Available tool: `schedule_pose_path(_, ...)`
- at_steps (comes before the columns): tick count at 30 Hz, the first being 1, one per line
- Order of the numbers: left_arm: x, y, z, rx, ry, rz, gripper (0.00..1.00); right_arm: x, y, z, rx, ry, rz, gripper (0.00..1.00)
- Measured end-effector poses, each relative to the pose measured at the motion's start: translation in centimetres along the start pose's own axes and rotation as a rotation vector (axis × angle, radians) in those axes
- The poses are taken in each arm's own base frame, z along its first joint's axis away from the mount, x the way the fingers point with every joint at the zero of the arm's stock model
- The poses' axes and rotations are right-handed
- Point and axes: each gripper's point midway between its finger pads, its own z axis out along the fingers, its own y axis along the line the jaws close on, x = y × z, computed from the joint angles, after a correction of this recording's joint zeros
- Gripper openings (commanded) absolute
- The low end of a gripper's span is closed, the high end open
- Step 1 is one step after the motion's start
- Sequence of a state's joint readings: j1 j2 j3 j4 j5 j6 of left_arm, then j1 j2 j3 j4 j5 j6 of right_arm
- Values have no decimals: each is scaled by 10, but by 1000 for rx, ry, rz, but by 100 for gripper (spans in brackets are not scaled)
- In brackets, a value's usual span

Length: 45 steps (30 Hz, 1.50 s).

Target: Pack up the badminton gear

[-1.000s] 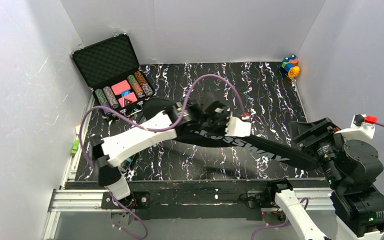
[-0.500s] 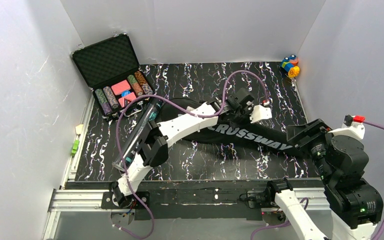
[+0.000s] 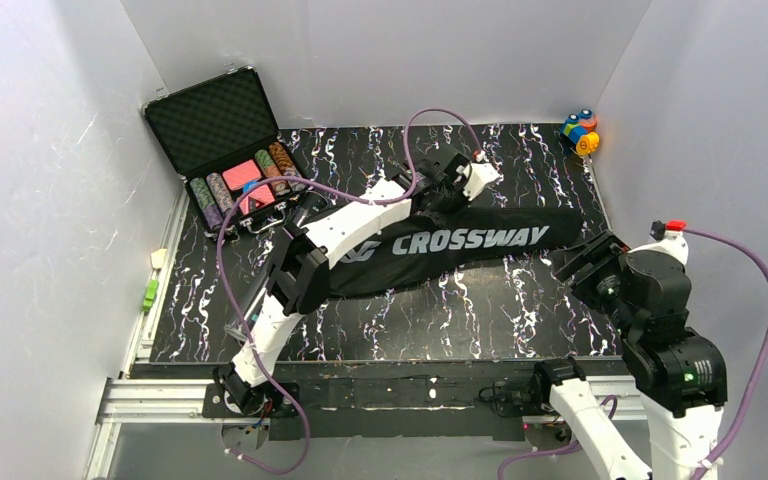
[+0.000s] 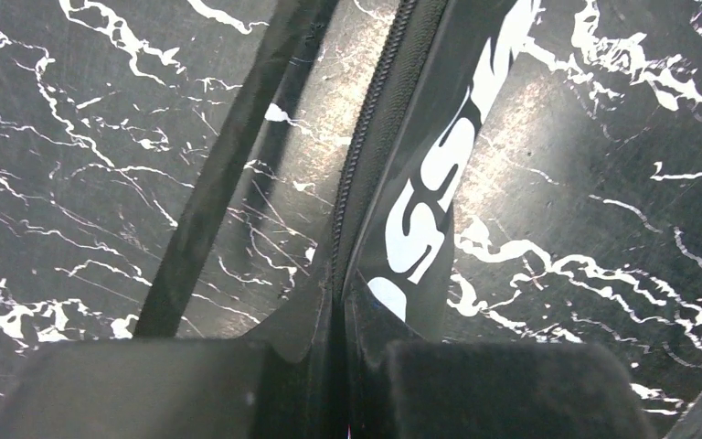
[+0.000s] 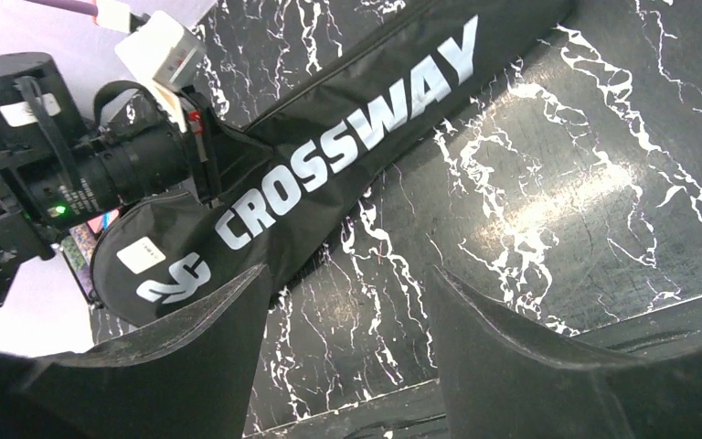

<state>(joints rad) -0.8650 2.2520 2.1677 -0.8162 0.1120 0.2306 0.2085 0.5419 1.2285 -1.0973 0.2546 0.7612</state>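
The black CROSSWAY racket bag [image 3: 460,243] lies flat across the mat, wide end left and narrow end right. My left gripper [image 3: 447,188] is shut on its far edge. In the left wrist view the jaws [image 4: 343,361] pinch the bag's fabric [image 4: 430,183] beside the zipper. My right gripper [image 3: 573,264] is open and empty just near of the bag's narrow end. The right wrist view shows bare mat between its fingers [image 5: 352,274] and the bag [image 5: 347,146] beyond. The dark tube's end [image 3: 307,208] shows by the left arm. No rackets or shuttlecocks show.
An open black foam-lined case of poker chips [image 3: 230,150] stands at the far left corner. Colourful toy blocks [image 3: 580,131] sit at the far right corner. White walls close three sides. The bag's black strap [image 4: 210,210] lies on the mat.
My left gripper has moved toward the far side, taking the bag's edge with it. The bag has swung from a raised diagonal to lie flat, logo up. My right gripper now stands apart from it.
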Motion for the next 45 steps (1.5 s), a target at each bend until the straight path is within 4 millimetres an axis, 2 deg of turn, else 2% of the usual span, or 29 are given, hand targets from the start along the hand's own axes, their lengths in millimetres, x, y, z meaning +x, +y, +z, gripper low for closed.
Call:
schedule_pose_path(5, -2, -13, 1, 21, -2, -114, 0, 10, -3, 17, 27, 40, -2, 74)
schedule_pose_path(6, -3, -17, 1, 31, -3, -128, 5, 12, -4, 19, 34, 47, -3, 75)
schedule_pose_path(8, -3, -22, 2, 49, -2, -152, 24, 14, -5, 24, 47, 60, -7, 76)
schedule_pose_path(11, -2, -29, 7, 86, -2, -180, 35, 13, -2, 31, 52, 65, -12, 76)
schedule_pose_path(12, -1, -29, 8, 95, 2, -196, 45, 12, -1, 33, 53, 65, -14, 77)
schedule_pose_path(15, 5, -17, 9, 105, 7, -241, 94, 12, 1, 39, 56, 69, -20, 77)
schedule_pose_path(16, 7, -11, 9, 103, 9, -256, 98, 12, 1, 41, 56, 69, -22, 78)
schedule_pose_path(20, 24, 12, 9, 94, 32, -307, 98, 16, 0, 50, 67, 85, -30, 80)
schedule_pose_path(23, 31, 35, -2, 80, 35, -346, 98, 18, 0, 62, 79, 102, -38, 81)
schedule_pose_path(24, 29, 46, -13, 67, 25, -360, 98, 17, 1, 69, 85, 112, -41, 82)
schedule_pose_path(26, 7, 83, -65, -2, -58, -372, 98, 12, 2, 87, 93, 136, -19, 83)
schedule_pose_path(27, -7, 103, -122, -79, -133, -363, 98, 11, 0, 100, 103, 167, 11, 84)
schedule_pose_path(28, -7, 114, -189, -156, -213, -372, 98, 1, -7, 123, 106, 224, 96, 84)
schedule_pose_path(29, 2, 131, -236, -213, -295, -409, 98, -3, -19, 142, 133, 261, 150, 86)
schedule_pose_path(30, 34, 153, -276, -284, -348, -479, 98, -1, -26, 157, 139, 304, 186, 86)
schedule_pose_path(31, 92, 181, -313, -410, -346, -602, 98, 2, -37, 173, 153, 320, 209, 87)
schedule_pose_path(32, 182, 221, -340, -599, -319, -777, 98, 8, -49, 185, 150, 295, 214, 88)
schedule_pose_path(33, 265, 224, -319, -636, -204, -942, 98, 23, -61, 192, 150, 291, 228, 88)
schedule_pose_path(35, 296, 216, -297, -608, -143, -993, 98, 32, -68, 199, 143, 300, 240, 88)
schedule_pose_path(36, 320, 206, -280, -590, -106, -1020, 98, 35, -71, 204, 136, 309, 249, 88)
schedule_pose_path(39, 355, 186, -257, -564, -46, -1069, 98, 36, -84, 223, 140, 310, 260, 89)
schedule_pose_path(42, 371, 179, -246, -578, -57, -1071, 98, 38, -94, 230, 125, 249, 221, 89)
schedule_pose_path(45, 368, 184, -245, -614, -133, -1027, 98, 42, -105, 222, 132, 175, 167, 89)
